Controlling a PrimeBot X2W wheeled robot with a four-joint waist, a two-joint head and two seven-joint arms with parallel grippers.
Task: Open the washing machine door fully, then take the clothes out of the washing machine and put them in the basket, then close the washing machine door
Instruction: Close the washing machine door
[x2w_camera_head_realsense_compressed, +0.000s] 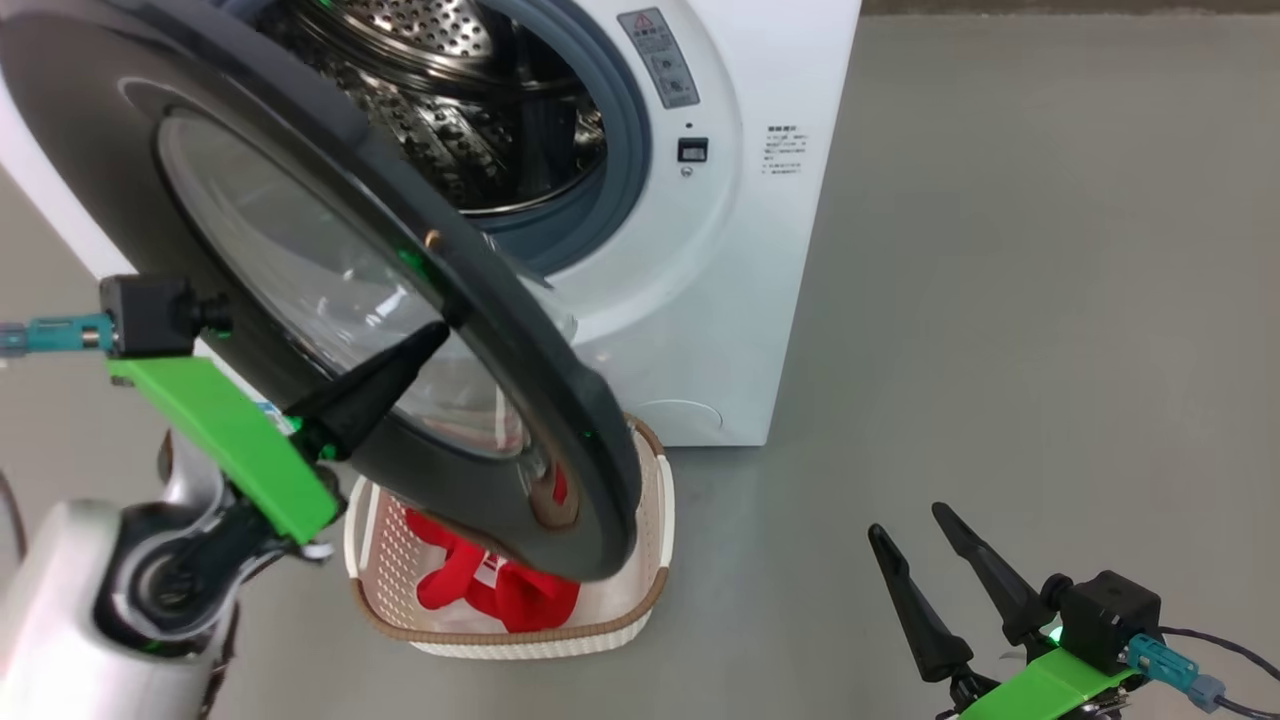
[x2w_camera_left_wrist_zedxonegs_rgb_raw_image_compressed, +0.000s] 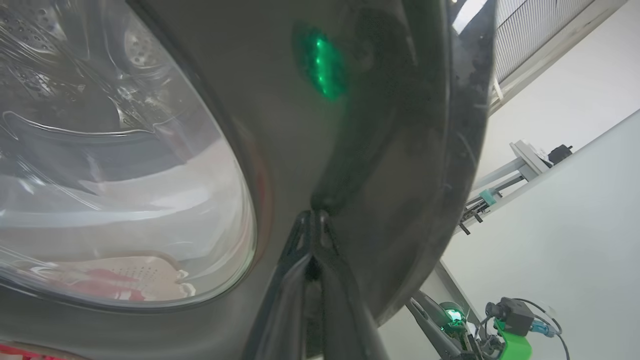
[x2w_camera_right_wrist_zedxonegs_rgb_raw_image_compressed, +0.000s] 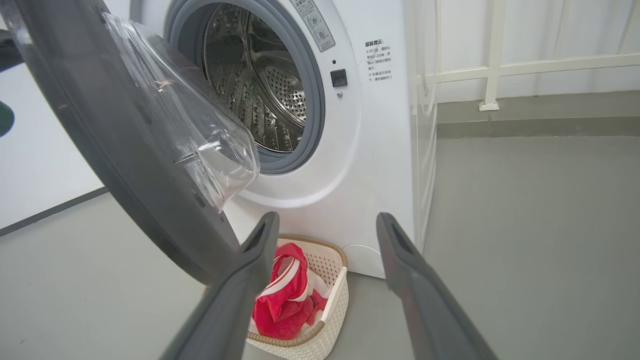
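The washing machine door (x2w_camera_head_realsense_compressed: 560, 400) stands swung out from the washing machine (x2w_camera_head_realsense_compressed: 720, 300), at a slant across the left half of the head view, its wide black rim and domed glass window (x2w_camera_head_realsense_compressed: 300, 270) covering part of the drum (x2w_camera_head_realsense_compressed: 440, 110) mouth and the grey gasket (x2w_camera_head_realsense_compressed: 630, 150). The left gripper (x2w_camera_head_realsense_compressed: 438, 332) reaches up from the lower left with its jaws pressed together, the tips touching the outer face of the black rim just beside the glass; in the left wrist view the same closed tips (x2w_camera_left_wrist_zedxonegs_rgb_raw_image_compressed: 314, 215) meet the glossy rim (x2w_camera_left_wrist_zedxonegs_rgb_raw_image_compressed: 380, 150), which carries a green reflection. The visible part of the drum looks bare of fabric. The clothes (x2w_camera_head_realsense_compressed: 470, 585), red with white trim, lie bunched in the basket (x2w_camera_head_realsense_compressed: 655, 520), which sits on the grey floor (x2w_camera_head_realsense_compressed: 1000, 300) right against the foot of the machine. The door's lower edge hangs over the basket and hides its back left part from the head camera; from the right wrist the basket (x2w_camera_right_wrist_zedxonegs_rgb_raw_image_compressed: 335, 295) and the red garment (x2w_camera_right_wrist_zedxonegs_rgb_raw_image_compressed: 282, 300) show beside the door (x2w_camera_right_wrist_zedxonegs_rgb_raw_image_compressed: 100, 130). The right gripper (x2w_camera_head_realsense_compressed: 908, 520) is low at the right, well apart from door and basket, its jaws spread wide with nothing between them (x2w_camera_right_wrist_zedxonegs_rgb_raw_image_compressed: 327, 220). A warning label (x2w_camera_head_realsense_compressed: 658, 60) sits on the machine's front, and a white railing (x2w_camera_right_wrist_zedxonegs_rgb_raw_image_compressed: 492, 60) runs behind it.
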